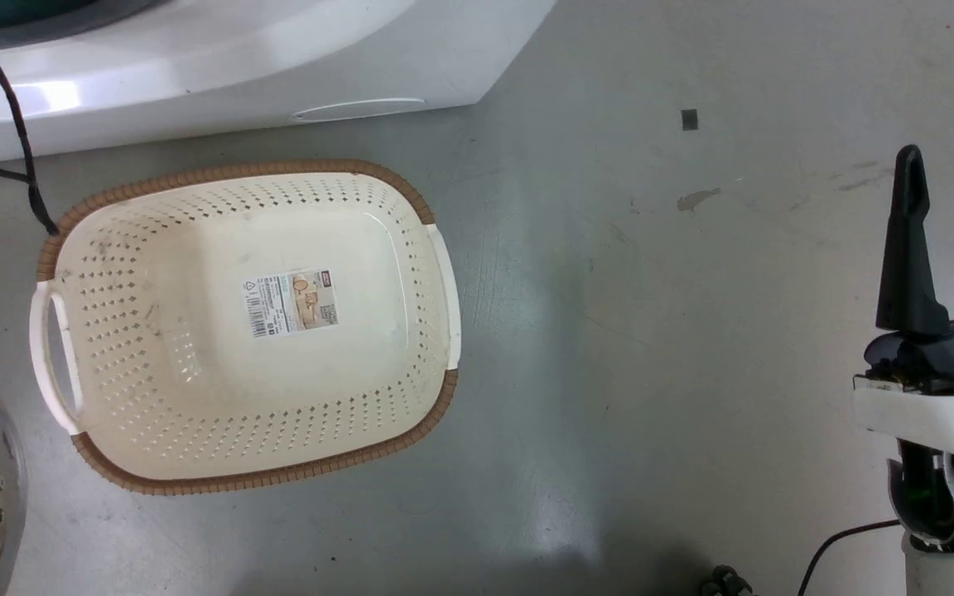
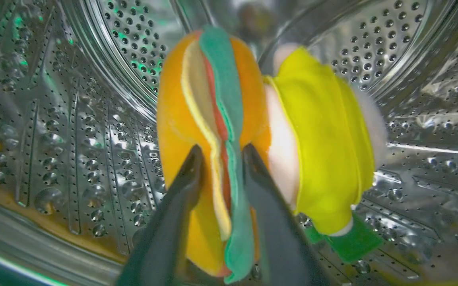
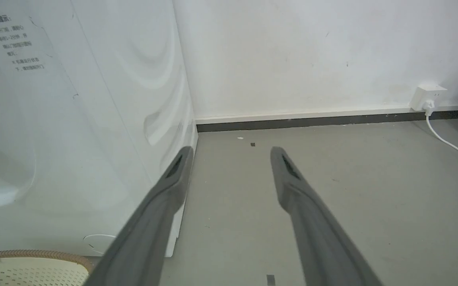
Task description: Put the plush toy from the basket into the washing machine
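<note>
Two dark fingers of the left gripper are seen closest to the lens, their jaws opening to let go of the orange plush toy, which is inside the washing machine. One shiny perforated steel drum is seen curving around the toy on every side; whether the toy touches the drum wall cannot be told. From the head view, the machine's white front is pictured along the top edge, with the grey floor spread below it.

One cream perforated basket is set on that floor just in front of the machine, its brown rim broken by two white handles, one at each short end. One label sticker is shown on its bare bottom.

The toy is being released at its middle layers: two orange halves are parted by green, yellow and pink strips, and a separate yellow and pale pink plush toy lies to the right, where one green tag hangs low.

The right gripper is held level over the floor, well apart from the basket, its jaws spread wide with nothing between them. One wall socket with one white cable is seen at the skirting, and one small dark square mark is noted on the floor.
</note>
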